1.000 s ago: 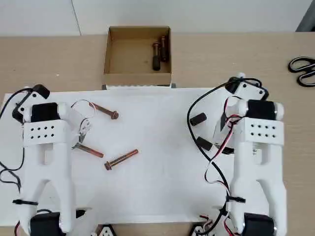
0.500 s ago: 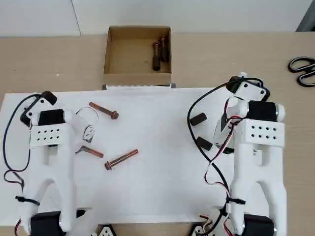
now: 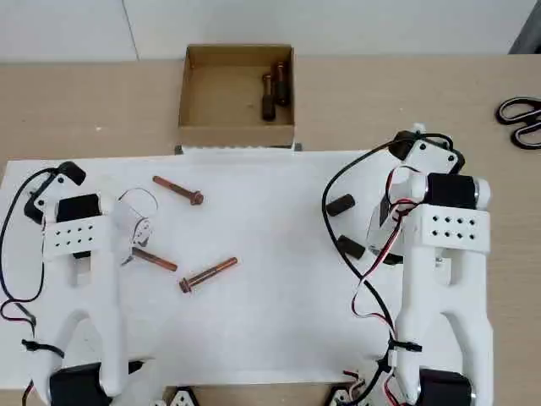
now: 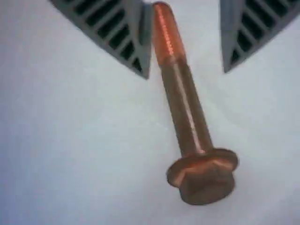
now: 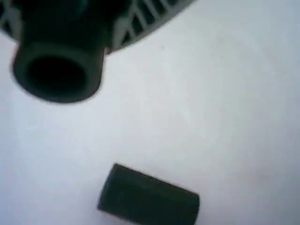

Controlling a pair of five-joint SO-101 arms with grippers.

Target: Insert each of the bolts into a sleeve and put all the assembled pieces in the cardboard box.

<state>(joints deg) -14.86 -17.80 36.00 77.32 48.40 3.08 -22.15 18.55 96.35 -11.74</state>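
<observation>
Left fingers (image 4: 112,33) stand released, astride the threaded end of a bolt (image 4: 185,112) lying flat on the white sheet (image 4: 61,159). Right fingers (image 5: 140,21) appear clenched on a sleeve (image 5: 56,70). Assessment: bolt rigid, smooth, liable to roll; best gripped mid-shank.

three copper bolts lie flat on the white sheet. the upper bolt (image 3: 178,189) is nearest the cardboard box (image 3: 237,135), and the lower bolt (image 3: 207,275) lies angled. the third bolt (image 4: 187,122) has its threaded tip between the spread fingers of the left end effector (image 4: 186,70). one black sleeve (image 5: 56,70) is gripped in the right end effector (image 5: 61,28), bore showing. a loose sleeve (image 5: 147,197) lies on its side nearby. two assembled pieces (image 3: 275,85) lie in the box.
</observation>
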